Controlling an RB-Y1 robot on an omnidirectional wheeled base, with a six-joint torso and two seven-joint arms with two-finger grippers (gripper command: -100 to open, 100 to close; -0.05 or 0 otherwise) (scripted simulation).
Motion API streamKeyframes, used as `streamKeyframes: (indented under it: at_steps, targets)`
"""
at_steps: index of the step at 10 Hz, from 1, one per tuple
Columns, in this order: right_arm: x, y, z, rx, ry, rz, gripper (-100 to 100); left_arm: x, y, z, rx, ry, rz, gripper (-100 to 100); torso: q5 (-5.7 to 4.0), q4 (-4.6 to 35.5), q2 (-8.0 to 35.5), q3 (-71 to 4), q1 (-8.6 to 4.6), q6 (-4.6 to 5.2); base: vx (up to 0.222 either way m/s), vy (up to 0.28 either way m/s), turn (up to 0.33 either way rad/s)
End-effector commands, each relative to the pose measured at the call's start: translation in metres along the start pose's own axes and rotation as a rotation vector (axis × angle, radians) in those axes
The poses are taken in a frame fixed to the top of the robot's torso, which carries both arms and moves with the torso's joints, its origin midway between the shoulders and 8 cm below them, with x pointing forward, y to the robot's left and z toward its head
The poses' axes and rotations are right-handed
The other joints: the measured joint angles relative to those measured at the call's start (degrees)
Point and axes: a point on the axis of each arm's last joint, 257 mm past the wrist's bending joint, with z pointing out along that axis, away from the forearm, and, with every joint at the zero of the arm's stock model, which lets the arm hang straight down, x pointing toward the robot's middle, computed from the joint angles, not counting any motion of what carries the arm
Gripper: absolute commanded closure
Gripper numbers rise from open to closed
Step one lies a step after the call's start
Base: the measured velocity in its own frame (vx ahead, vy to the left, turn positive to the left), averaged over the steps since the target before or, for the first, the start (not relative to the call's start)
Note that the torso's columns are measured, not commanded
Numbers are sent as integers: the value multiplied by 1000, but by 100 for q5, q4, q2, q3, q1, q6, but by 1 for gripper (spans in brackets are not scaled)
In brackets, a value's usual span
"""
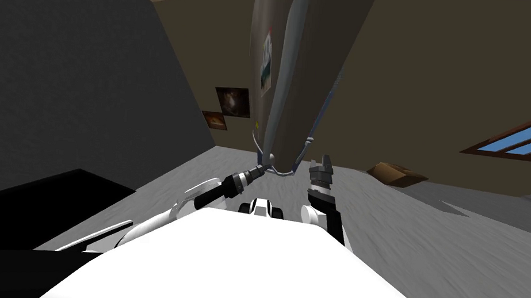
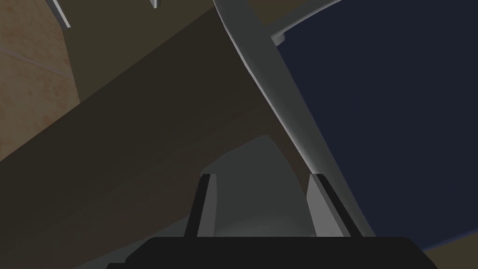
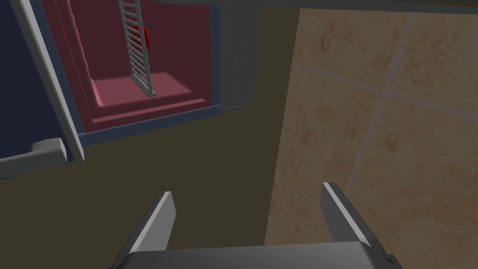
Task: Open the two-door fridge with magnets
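The grey fridge (image 1: 316,61) rises ahead of me, with paper magnets (image 1: 267,61) on its left door. One door (image 1: 289,71) stands swung out. My left gripper (image 1: 264,167) is at that door's lower edge. In the left wrist view its fingers (image 2: 207,205) press the sides of a rounded grey piece (image 2: 259,187), apparently the door's handle, beside the pale door rim (image 2: 275,93) and navy inner panel (image 2: 387,116). My right gripper (image 1: 321,162) hangs to the right, open and holding nothing (image 3: 252,219). It faces the dark red fridge interior (image 3: 140,88), which holds a wire rack (image 3: 137,51).
A cardboard box (image 1: 395,173) lies on the grey floor at the right, near the wall. A window (image 1: 518,139) is further right. Two dark pictures (image 1: 232,101) hang on the brown wall left of the fridge. A black area (image 1: 25,199) lies at the far left.
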Motion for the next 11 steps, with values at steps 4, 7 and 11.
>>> streamKeyframes:
  at_steps: [4,7,11]
  targets:
    - [0,0,0,0,0,1,0,-12,-27,2,19,23,2,-100,-20,-30,51,56,-58,22,-4,-9,39]
    - [0,0,0,0,0,0,0,-20,-41,2,24,33,4,-100,-9,22,91,54,8,-7,-9,-25,19]
    - [0,0,0,0,0,0,0,-24,-51,1,26,41,7,-100,-9,54,106,45,13,-22,-4,-4,16]
